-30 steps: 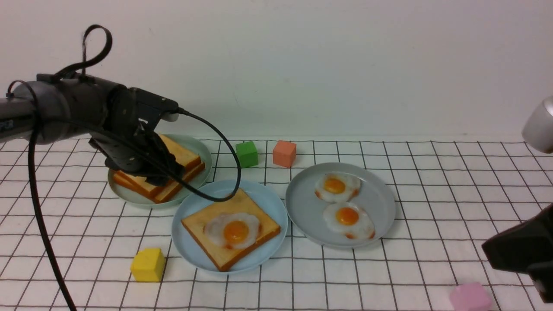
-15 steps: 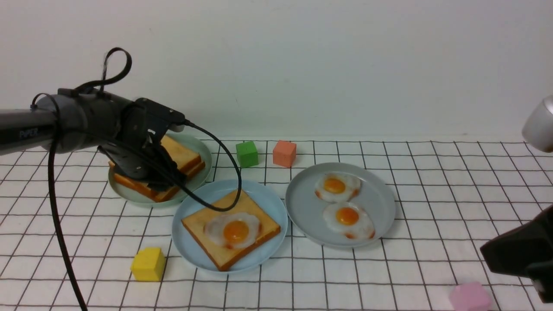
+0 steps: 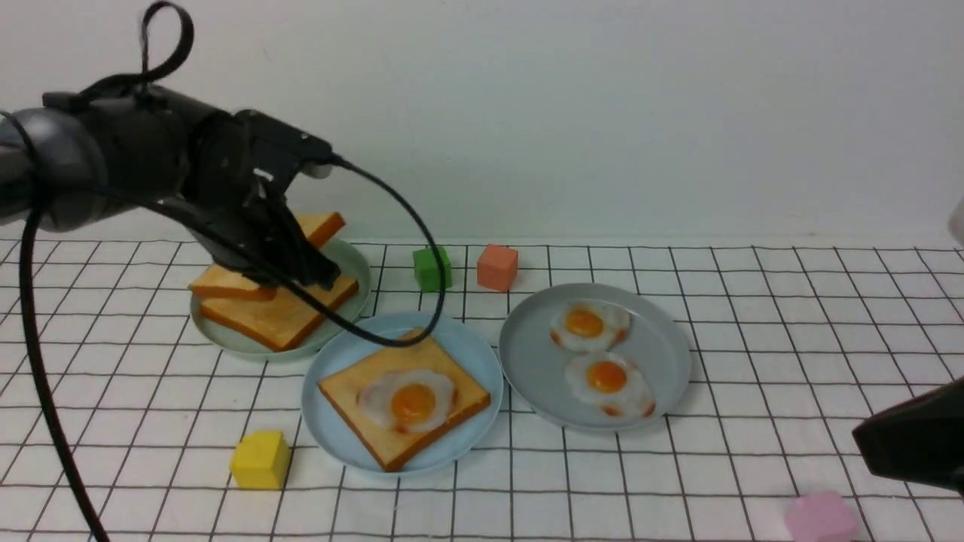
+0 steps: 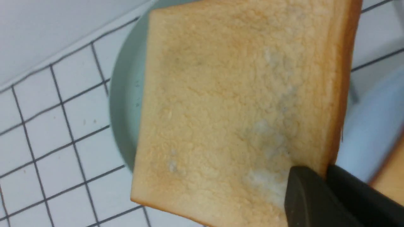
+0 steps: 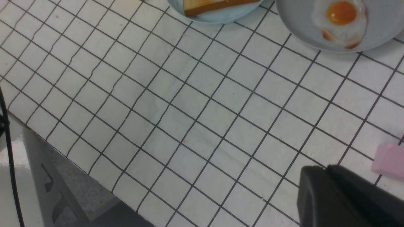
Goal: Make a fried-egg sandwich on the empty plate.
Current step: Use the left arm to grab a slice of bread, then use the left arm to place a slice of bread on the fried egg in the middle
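Observation:
My left gripper [image 3: 312, 271] is shut on the edge of a golden-brown toast slice [image 3: 222, 284], holding it tilted just above the pale green plate [image 3: 226, 339]. In the left wrist view the held toast slice [image 4: 233, 104] fills the frame, pinched between the black fingertips [image 4: 303, 183]. A second slice [image 3: 275, 320] lies on the green plate. The sky-blue plate [image 3: 471, 350] carries one toast slice [image 3: 350, 388] with a fried egg [image 3: 407, 399] on top. My right gripper [image 5: 326, 168] is shut and holds nothing, high over the right edge of the table.
A grey plate [image 3: 663, 354] with two fried eggs [image 3: 587, 325] [image 3: 608, 382] stands right of the blue plate. A green cube [image 3: 431, 269] and an orange cube [image 3: 496, 266] sit behind, a yellow cube [image 3: 259, 459] in front, and a pink cube [image 3: 819, 518] by my right gripper.
My left gripper has closed on the top toast slice and lifted it off the stack on the green plate. The right gripper has barely shifted.

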Tool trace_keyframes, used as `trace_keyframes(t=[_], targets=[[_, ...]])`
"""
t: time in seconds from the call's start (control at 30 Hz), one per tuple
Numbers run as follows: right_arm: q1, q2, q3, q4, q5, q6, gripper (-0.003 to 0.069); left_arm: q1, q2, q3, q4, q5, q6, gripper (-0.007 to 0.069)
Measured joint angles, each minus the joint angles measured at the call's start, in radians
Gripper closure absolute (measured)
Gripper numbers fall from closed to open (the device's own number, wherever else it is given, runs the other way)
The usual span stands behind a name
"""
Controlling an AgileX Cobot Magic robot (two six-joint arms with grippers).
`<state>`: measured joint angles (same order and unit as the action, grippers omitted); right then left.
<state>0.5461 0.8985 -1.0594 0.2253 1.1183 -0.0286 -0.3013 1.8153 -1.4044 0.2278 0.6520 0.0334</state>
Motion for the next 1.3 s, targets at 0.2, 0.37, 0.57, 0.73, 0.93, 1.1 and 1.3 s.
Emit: trace_keyframes(t=[0.2, 0.37, 0.57, 0.73, 0.93, 1.1, 1.3], targets=[[0.000, -0.064, 0.000, 0.000, 0.001, 0.001, 0.0593, -0.172, -0.112, 0.152, -0.003, 0.007, -0.050, 0.0605], [0.000, -0.115, 0.000, 0.000, 0.002, 0.001, 0.0589, -0.242, -0.118, 0.283, 0.039, -0.058, -0.059, 0.0605], [0.000, -0.139, 0.000, 0.004, 0.003, 0.020, 0.0583, -0.272, -0.103, 0.341, 0.078, -0.217, -0.059, 0.0605], [0.000, -0.140, 0.000, 0.027, 0.009, 0.029, 0.0578, -0.272, -0.058, 0.342, 0.090, -0.239, -0.060, 0.0601], [0.000, -0.140, 0.000, 0.048, 0.009, 0.036, 0.0572, -0.272, -0.046, 0.342, 0.059, -0.242, -0.063, 0.0501], [0.000, -0.140, 0.000, 0.048, 0.010, 0.039, 0.0571, -0.272, -0.046, 0.342, 0.034, -0.241, -0.066, 0.0358], [0.000, -0.140, 0.000, 0.048, 0.029, 0.040, 0.0571, -0.272, -0.076, 0.343, -0.025, -0.218, -0.067, 0.0260]])
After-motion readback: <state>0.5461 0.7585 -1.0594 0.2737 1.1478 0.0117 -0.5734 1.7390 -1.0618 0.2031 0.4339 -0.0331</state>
